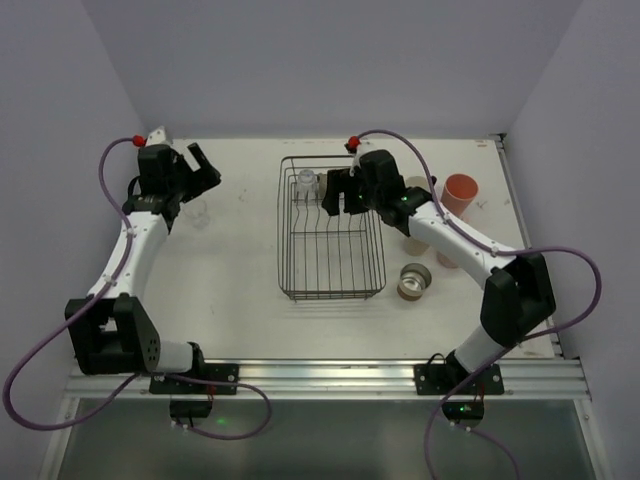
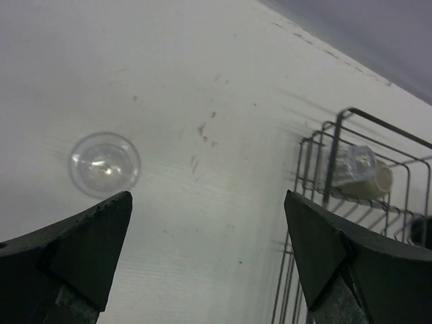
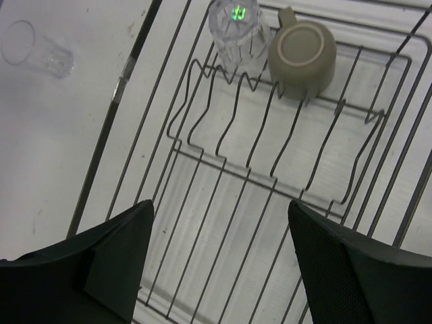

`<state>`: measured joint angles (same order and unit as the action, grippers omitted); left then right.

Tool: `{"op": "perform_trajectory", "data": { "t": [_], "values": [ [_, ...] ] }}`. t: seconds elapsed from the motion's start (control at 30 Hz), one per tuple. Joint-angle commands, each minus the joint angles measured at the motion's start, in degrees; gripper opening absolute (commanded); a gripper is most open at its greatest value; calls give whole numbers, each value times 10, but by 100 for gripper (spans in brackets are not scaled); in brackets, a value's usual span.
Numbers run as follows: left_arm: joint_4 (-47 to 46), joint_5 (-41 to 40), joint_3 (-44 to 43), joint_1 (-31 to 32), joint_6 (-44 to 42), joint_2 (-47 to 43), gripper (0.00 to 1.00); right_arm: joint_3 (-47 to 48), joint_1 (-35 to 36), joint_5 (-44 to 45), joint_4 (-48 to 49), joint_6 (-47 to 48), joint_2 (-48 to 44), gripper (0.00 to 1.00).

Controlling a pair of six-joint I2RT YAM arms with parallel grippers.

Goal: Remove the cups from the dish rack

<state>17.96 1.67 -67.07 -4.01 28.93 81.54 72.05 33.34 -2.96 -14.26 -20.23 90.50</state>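
The dish rack (image 1: 333,296) sits at the middle of the table (image 1: 240,280), and two cups remain at its far end: a faceted clear glass (image 3: 236,30) and, just beside it, a grey-brown mug (image 3: 302,57) with its handle pointing toward the far rim. The right end effector (image 3: 221,209) hovers over the rack's divider prongs, short of those two cups, its fingers spread wide with nothing between them. The left end effector (image 2: 208,202) is well to the left of the rack, above bare table, also wide open and empty. A small clear glass (image 2: 104,163) stands on the table just beyond its left finger. On the table right of the rack are a pink tumbler (image 1: 461,192) near the far edge and a silver metal tin (image 1: 413,281) near the rack's near right corner. The right arm partly hides other cups between them.
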Motion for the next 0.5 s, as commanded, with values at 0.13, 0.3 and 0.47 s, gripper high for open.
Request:
{"op": "perform_trajectory", "data": {
  "t": [0.13, 0.3, 0.47],
  "values": [
    [-71, 162, 111, 110, 5, -190, 100, 177, 1, 39, -48, 77, 139, 70],
    [-86, 227, 205, 118, -19, -309, 100, 282, 1, 33, -80, 85, 223, 71],
    [-83, 235, 250, 127, -37, -390, 100, 398, 4, 38, -123, 90, 314, 76]
  ]
}}
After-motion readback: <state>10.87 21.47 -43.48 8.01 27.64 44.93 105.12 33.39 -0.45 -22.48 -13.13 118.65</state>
